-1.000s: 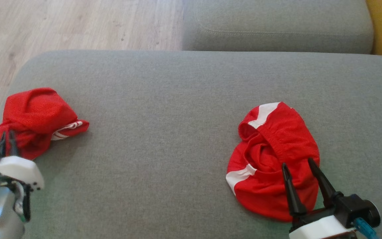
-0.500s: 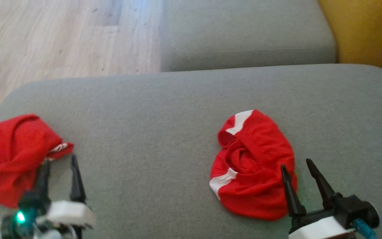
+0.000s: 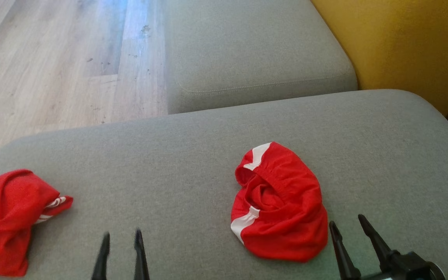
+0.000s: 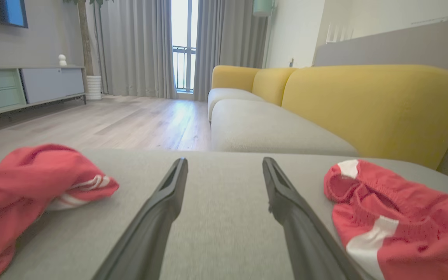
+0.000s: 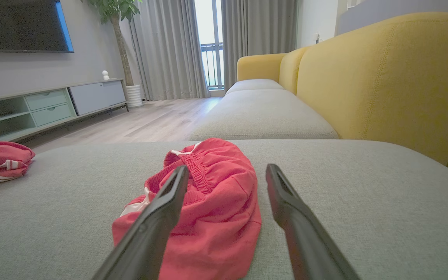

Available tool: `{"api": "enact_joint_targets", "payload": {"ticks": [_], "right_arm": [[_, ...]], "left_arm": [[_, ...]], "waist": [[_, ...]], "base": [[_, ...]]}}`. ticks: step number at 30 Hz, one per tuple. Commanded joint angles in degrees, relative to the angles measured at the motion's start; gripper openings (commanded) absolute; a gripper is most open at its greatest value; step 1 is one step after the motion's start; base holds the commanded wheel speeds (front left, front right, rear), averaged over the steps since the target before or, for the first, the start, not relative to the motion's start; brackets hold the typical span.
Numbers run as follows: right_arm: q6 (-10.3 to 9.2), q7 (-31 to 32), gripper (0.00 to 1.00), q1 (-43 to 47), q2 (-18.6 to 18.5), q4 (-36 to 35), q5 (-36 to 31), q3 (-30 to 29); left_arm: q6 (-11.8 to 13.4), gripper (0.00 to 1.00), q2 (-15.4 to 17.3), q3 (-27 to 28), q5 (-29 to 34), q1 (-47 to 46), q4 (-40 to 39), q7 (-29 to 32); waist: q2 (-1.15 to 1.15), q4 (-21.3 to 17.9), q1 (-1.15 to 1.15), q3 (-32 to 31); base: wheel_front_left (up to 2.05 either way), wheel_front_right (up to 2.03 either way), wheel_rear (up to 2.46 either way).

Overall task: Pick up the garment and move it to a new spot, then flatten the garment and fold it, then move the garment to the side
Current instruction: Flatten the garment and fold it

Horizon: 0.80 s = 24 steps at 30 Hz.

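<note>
One red garment (image 3: pixel 280 202) just beside right tool (image 3: pixel 346 220), on grey cushion (image 3: pixel 169 163)

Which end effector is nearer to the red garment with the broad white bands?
Right. The right end effector is close beside the garment, at its lower right edge. The left end effector is well off to its left.

Left pincer (image 3: pixel 122 233) drawn off the left red garment (image 3: pixel 8 217), now over bare cushion (image 3: pixel 185 163), head view panned right
</note>
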Motion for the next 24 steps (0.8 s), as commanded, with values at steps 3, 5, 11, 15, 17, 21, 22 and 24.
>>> {"api": "enact_joint_targets", "payload": {"ticks": [3,5,11,15,17,21,22,24], "right_arm": [[-0.05,-0.2,1.00,-1.3,-0.9,-2.1,1.0,0.9],[-0.05,-0.2,1.00,-1.0,-0.7,-2.2,1.1,0.6],[-0.05,-0.2,1.00,0.2,0.0,-2.7,1.2,-0.3],[-0.05,-0.2,1.00,0.3,0.5,-3.0,1.3,-0.7],[-0.05,-0.2,1.00,0.2,0.7,-3.0,1.3,-0.6],[-0.05,-0.2,1.00,-0.2,0.8,-3.0,1.3,-0.7],[-0.05,-0.2,1.00,-0.3,0.9,-2.9,1.3,-0.8],[-0.05,-0.2,1.00,-0.4,0.9,-2.9,1.4,-0.8]], "left_arm": [[-0.4,1.00,-1.2,1.5,3.3,0.9,-2.0,-0.4],[-0.4,1.00,-1.4,1.2,4.4,1.7,-2.0,-0.4],[0.2,1.00,-2.2,1.7,5.5,4.8,-2.3,-0.4],[-0.1,1.00,-2.4,1.8,6.1,5.0,-2.8,-0.4],[-0.1,1.00,-2.5,1.9,6.6,5.0,-3.0,-0.4],[-0.3,1.00,-2.5,1.9,7.3,5.0,-3.1,-0.4],[-0.3,1.00,-2.5,1.9,7.5,5.0,-3.1,-0.4],[-0.5,1.00,-2.6,1.8,7.8,4.9,-3.0,-0.4]], "waist": [[0.00,0.4,0.01,-0.2],[0.00,0.4,0.01,-0.3],[0.00,1.1,0.01,-0.4],[0.00,1.9,0.01,-0.2],[0.00,2.3,0.01,-0.2],[0.00,2.9,0.01,-0.1],[0.00,3.0,0.01,-0.1],[0.00,3.2,0.01,-0.1]], "base": [[0.00,0.00,0.00],[0.00,0.00,0.00],[0.00,0.00,0.00],[0.00,0.00,0.00],[0.00,0.00,0.00],[0.00,0.00,0.00],[0.00,0.00,0.00],[0.00,0.00,0.00]]}}
